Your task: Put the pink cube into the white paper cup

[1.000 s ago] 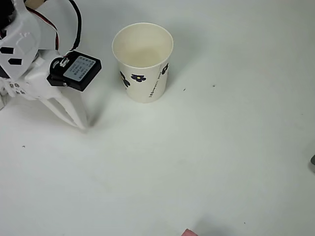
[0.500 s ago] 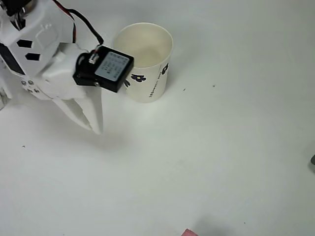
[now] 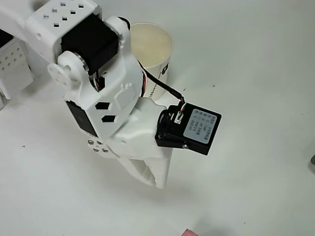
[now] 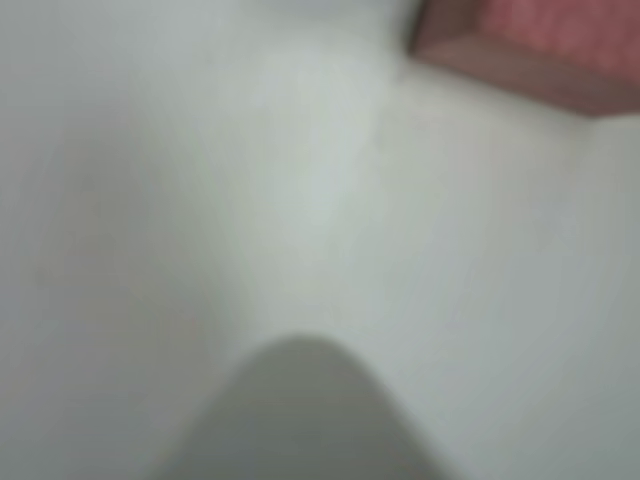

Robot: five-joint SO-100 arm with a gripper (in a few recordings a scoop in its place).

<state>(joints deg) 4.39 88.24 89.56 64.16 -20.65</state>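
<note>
White plastic arm parts (image 3: 106, 83) are seen at the left and middle of the overhead view, stretched out over the white table (image 3: 256, 147). A black box with a label (image 3: 189, 129) is fixed to the arm's side, and a thin cable runs to it. The gripper (image 3: 155, 174) is pointed down toward the bottom of that view, and its white fingers are seen close together, ending in one tip above the table. Nothing is held between them.

Behind the arm, near the top, the white paper cup (image 3: 153, 46) is stood upright, and its near side is partly hidden by the arm. Its inside looks bare as far as can be seen. Small dark text is printed down its wall.

At the very bottom edge of the overhead view, just right of the gripper tip, a small bit of the pink cube (image 3: 187, 233) can be seen on the table, well apart from the cup.

In the blurry wrist view, a grey fingertip (image 4: 300, 420) is shown at the bottom, and the pink cube (image 4: 545, 45) is set at the top right corner.
</note>
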